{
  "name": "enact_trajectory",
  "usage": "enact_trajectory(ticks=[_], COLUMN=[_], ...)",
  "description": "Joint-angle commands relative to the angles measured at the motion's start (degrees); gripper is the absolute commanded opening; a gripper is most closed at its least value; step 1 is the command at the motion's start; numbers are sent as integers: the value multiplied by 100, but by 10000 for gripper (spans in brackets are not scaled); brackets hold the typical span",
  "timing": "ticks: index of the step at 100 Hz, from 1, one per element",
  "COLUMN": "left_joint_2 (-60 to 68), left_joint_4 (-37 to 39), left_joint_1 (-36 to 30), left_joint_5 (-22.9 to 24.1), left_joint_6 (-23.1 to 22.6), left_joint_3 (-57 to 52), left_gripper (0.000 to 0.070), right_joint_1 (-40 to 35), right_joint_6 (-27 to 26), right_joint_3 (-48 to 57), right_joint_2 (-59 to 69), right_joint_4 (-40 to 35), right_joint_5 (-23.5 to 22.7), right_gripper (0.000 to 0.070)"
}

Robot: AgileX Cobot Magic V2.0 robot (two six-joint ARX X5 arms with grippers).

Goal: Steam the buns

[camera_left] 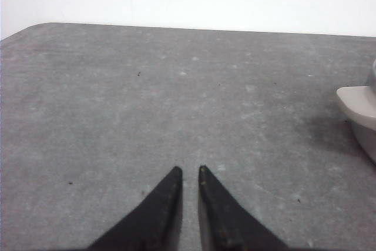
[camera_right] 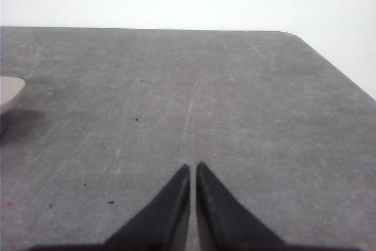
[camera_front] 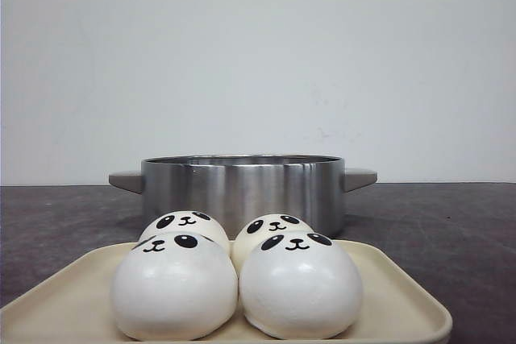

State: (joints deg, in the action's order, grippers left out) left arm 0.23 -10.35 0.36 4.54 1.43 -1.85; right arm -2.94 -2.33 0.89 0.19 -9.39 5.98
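- The two back buns (camera_front: 187, 221) are mostly hidden behind the front ones.
- The tray (camera_front: 403, 296) is cut off by the lower edge.
- The pot (camera_front: 242, 187) inside cannot be seen.

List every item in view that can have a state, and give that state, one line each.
Buns: four, sitting together on the tray, none in the pot.
Tray: flat on the table, in front of the pot.
Pot: upright, no lid on; inside not visible.
Left tool: shut, holding nothing, above bare table.
Right tool: shut, holding nothing, above bare table.
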Motion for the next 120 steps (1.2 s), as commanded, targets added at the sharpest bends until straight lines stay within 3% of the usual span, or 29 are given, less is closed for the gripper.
enact_trajectory(ticks=[1, 105, 120], left_joint_2=[-4, -4, -4], left_joint_4=[-33, -33, -24], left_joint_1=[4, 4, 2], left_joint_5=[-11, -11, -52], left_joint_6=[-57, -57, 77], left_joint_3=[105, 105, 103], left_gripper=[0, 0, 0], right_joint_1=[2, 2, 2], right_joint_6=[39, -37, -675], right_joint_3=[-17, -17, -17], right_joint_2=[2, 2, 2], right_joint_4=[33, 96, 385], right_joint_5=[2, -7, -195], right_gripper=[12, 12, 12])
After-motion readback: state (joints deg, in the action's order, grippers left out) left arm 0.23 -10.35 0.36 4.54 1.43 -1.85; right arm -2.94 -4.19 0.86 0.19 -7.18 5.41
